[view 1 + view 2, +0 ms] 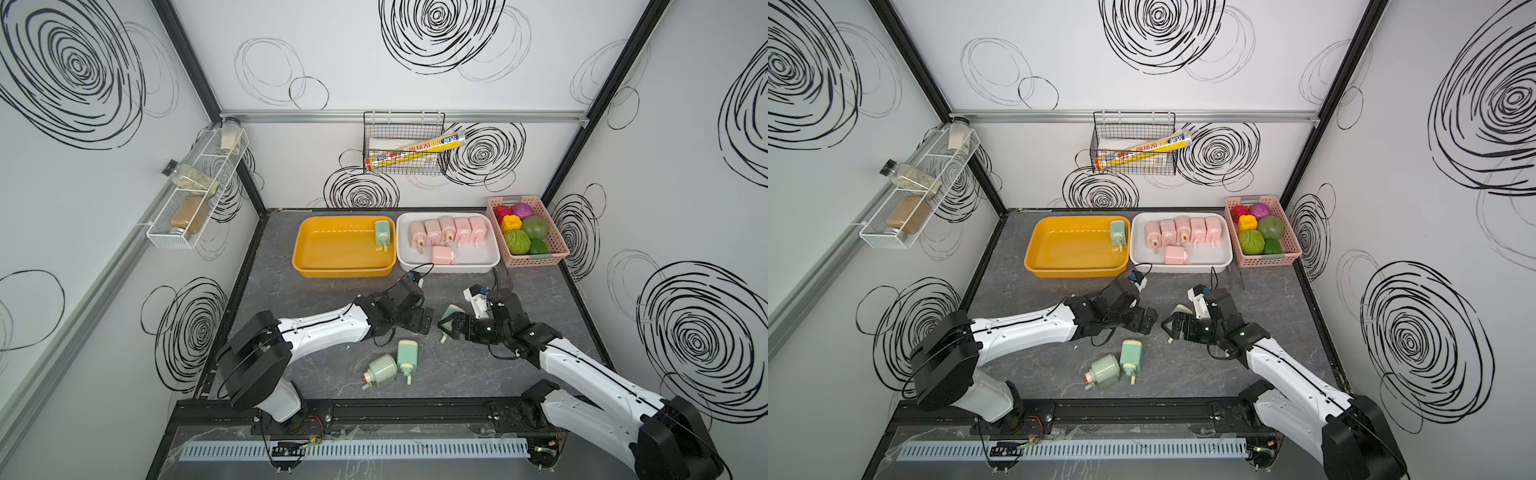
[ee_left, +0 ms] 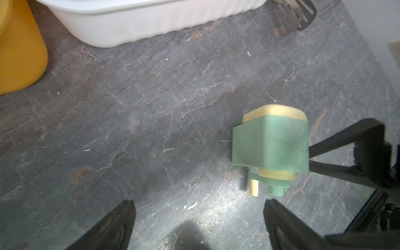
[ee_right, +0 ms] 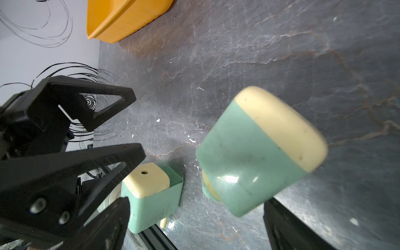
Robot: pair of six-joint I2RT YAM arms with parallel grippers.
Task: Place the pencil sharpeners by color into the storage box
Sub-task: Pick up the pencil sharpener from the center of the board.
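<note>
Yellow tray holds 1 mint green sharpener; a loose green pair lies on the table near its front edge. Left gripper spread wide, empty; right gripper equally wide, not yet around a 3rd green sharpener, no pinch visible; white tray holds 6 pink sharpeners. Judgement: close squarely on the flat green sides, clear of crank and left gripper, then carry to yellow tray.

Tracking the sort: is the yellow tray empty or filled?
Nearly empty: one green sharpener lies in the yellow tray's corner nearest the white tray.
</note>
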